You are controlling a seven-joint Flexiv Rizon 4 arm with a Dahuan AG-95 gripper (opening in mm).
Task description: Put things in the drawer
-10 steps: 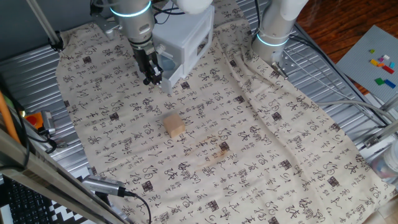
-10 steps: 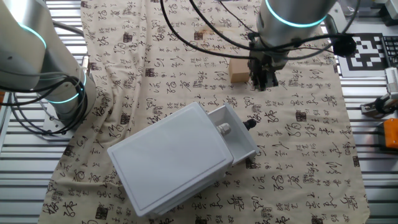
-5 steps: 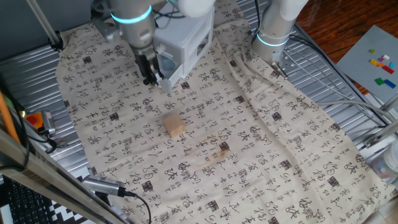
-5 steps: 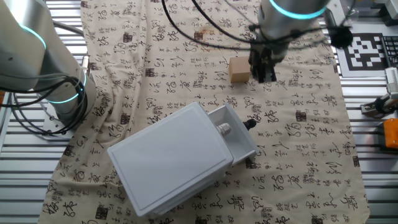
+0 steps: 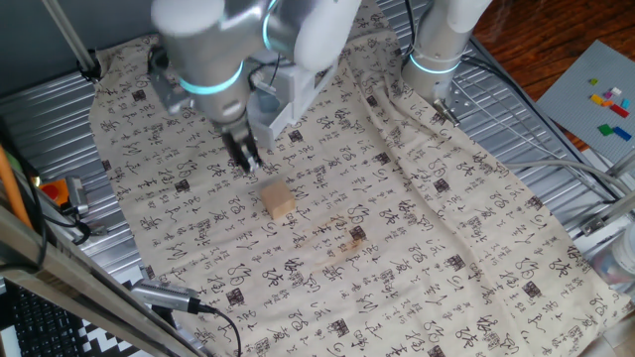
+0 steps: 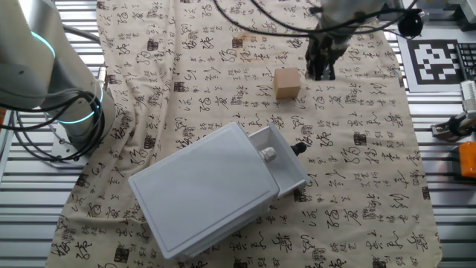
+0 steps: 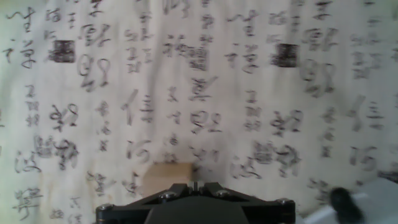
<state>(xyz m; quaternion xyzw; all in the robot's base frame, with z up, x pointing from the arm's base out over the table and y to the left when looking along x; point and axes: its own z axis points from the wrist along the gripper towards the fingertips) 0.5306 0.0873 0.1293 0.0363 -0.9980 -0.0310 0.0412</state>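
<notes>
Wooden cube (image 5: 279, 200) left of centre in one fixed view, resting on the cloth (image 5: 417, 248) printed with dark characters; upper centre in the other fixed view (image 6: 286, 83). Claw (image 5: 246, 164) just above and left of the cube in the first fixed view, pointing down at the cloth, apart from the cube. In the other fixed view, claw (image 6: 321, 71) just right of the cube, with a strip of cloth between them. Fingers close together, tips nearly meeting, clamped on nothing. Blurred hand view: only the dark base of the claw at the bottom edge, with the cube (image 7: 168, 173) poking out just above it, lower centre of the frame.

Drawer (image 6: 208, 190) in the lower centre of the other fixed view, a white-grey plastic box lying at an angle on the cloth, tray (image 6: 286, 167) pulled partly out toward the right, small knob (image 6: 266, 155) on its front. In the first fixed view, drawer (image 5: 298, 74) at upper centre, mostly hidden behind the arm (image 5: 213, 50). Cube well apart from the drawer, outside it. Brownish stain (image 5: 349, 245) on the cloth, below and right of the cube in the first fixed view. Second arm base (image 5: 437, 45) at upper right of that view, off the cloth's edge.
</notes>
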